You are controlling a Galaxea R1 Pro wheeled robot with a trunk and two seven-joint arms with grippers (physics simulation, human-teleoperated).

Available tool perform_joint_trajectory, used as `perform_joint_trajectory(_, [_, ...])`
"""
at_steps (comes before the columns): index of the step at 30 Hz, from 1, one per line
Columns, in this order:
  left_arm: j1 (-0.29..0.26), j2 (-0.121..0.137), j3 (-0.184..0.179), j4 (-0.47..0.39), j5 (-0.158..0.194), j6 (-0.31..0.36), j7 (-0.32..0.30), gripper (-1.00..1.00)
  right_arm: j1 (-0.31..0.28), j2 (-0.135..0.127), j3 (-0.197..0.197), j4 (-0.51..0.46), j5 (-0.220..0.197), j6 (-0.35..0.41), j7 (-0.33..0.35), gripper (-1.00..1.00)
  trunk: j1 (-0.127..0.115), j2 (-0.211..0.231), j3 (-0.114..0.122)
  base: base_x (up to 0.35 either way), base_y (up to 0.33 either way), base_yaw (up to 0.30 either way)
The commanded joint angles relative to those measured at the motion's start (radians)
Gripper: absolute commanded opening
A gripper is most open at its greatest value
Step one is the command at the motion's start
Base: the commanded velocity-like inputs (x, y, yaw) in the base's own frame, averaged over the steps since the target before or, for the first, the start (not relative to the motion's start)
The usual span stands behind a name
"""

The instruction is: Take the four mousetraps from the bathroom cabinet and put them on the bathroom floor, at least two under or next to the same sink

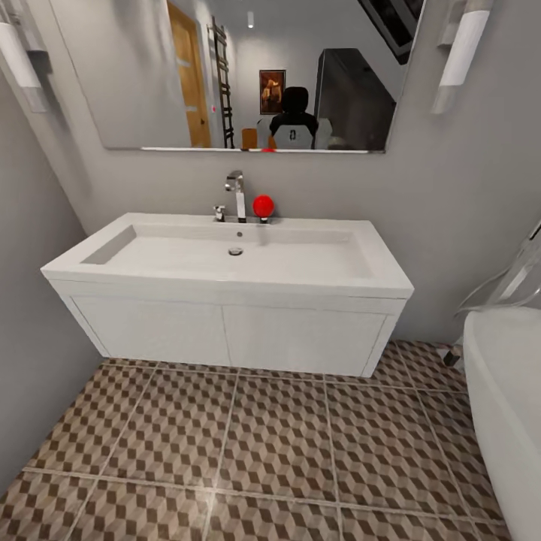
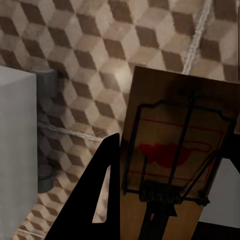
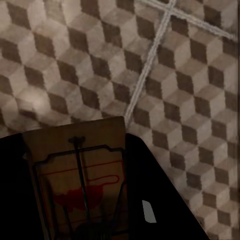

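Observation:
The sink [image 1: 225,259] is a wide white basin with a chrome tap [image 1: 237,194] and a red ball knob [image 1: 263,205], mounted on a white two-door vanity [image 1: 225,334] against the wall straight ahead. In front of it spreads the cube-patterned bathroom floor [image 1: 248,451]. My left gripper [image 2: 172,145] is shut on a mousetrap [image 2: 165,100], a brown wooden slab with a wire frame and a red print, held above the tiles. In the same way, my right gripper [image 3: 70,145] is shut on a second mousetrap [image 3: 80,175] over the floor [image 3: 165,65]. The cabinet is in view.
A white rounded bathtub [image 1: 503,406] with clear and chrome fittings [image 1: 511,285] stands at the right. A grey wall [image 1: 30,300] closes the left side. A mirror [image 1: 248,75] hangs over the sink. A white box-shaped body [image 2: 17,145] stands beside the left gripper.

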State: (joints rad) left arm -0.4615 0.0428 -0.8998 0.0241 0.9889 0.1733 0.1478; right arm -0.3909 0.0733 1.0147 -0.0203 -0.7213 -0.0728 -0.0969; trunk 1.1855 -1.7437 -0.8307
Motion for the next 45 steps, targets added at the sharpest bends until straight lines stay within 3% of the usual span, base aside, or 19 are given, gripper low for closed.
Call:
perform_joint_trajectory(1, [0.0,0.0,-0.008,-0.001,0.005,0.005,0.007,-1.0,0.0,0.0,0.008,0.0,-0.01,-0.002,-0.001,-1.0,0.001,0.0,-0.001,0.337,0.0,0.0])
perform_joint_trajectory(11, [0.0,0.0,-0.008,-0.001,0.005,0.004,0.007,-1.0,0.0,-0.003,0.01,0.004,-0.008,-0.001,0.001,-1.0,0.001,0.0,-0.001,0.315,0.0,0.0])
perform_joint_trajectory(29, [-0.001,-0.005,-0.006,-0.006,0.006,0.005,0.004,-1.0,0.0,0.006,0.001,-0.006,-0.015,-0.006,0.0,-1.0,0.001,0.0,-0.001,0.019,0.0,0.0])
perform_joint_trajectory(30, [0.0,-0.026,-0.002,-0.009,0.017,0.006,0.003,-1.0,0.0,0.006,-0.104,-0.007,-0.018,-0.002,-0.001,-1.0,0.001,0.0,-0.001,0.0,0.0,0.0])
perform_joint_trajectory(32, [-0.001,-0.028,0.003,-0.013,0.018,0.009,0.004,-1.0,-0.001,0.006,-0.147,-0.007,-0.012,0.0,0.001,-1.0,0.001,0.0,-0.001,0.0,0.0,0.0])
perform_joint_trajectory(40, [-0.003,-0.05,0.001,-0.041,0.011,0.007,0.002,-1.0,-0.019,0.006,-0.176,-0.024,-0.002,0.01,0.006,-1.0,0.001,0.0,-0.001,0.0,0.0,0.0])
perform_joint_trajectory(43, [-0.014,-0.056,0.001,-0.084,0.01,0.017,0.006,-1.0,-0.057,0.011,-0.177,-0.067,-0.005,0.013,-0.015,-1.0,0.001,0.0,-0.001,0.0,0.0,0.0])
perform_joint_trajectory(45, [-0.059,-0.053,0.003,-0.134,0.012,0.044,0.012,-1.0,-0.128,0.026,-0.178,-0.111,-0.01,0.064,-0.092,-1.0,0.001,0.0,-0.001,0.0,0.0,0.0])
